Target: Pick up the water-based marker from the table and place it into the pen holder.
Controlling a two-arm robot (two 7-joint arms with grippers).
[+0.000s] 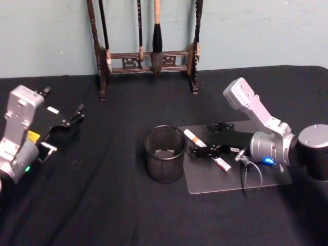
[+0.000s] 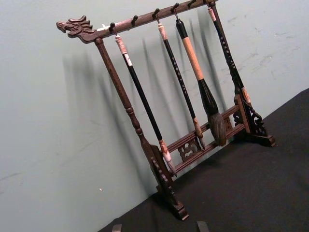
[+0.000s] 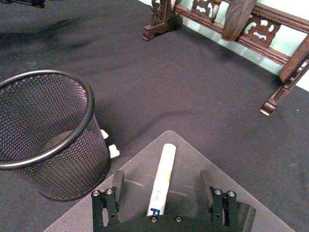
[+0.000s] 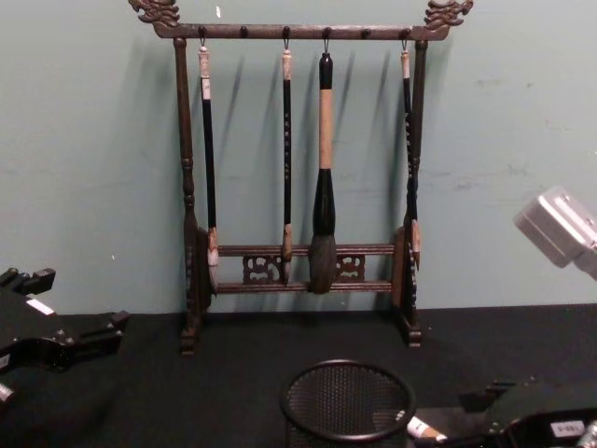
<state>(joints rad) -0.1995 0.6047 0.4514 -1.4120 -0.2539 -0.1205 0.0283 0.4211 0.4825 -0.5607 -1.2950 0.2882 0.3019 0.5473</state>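
Beside the pen holder [image 1: 164, 166], right gripper [image 1: 205, 139] straddles the marker [image 3: 163, 174], jaws open, empty (left gripper [image 1: 64, 125] parked, open); grasp, drop remain.

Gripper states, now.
Left gripper: open, holding nothing.
Right gripper: open, fingers either side of the marker, not gripping it.

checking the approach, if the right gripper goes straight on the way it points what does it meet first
The right gripper would probably meet the water-based marker between its open fingers, fingertips landing on the clear mat beside it. The pen holder sits off that line.
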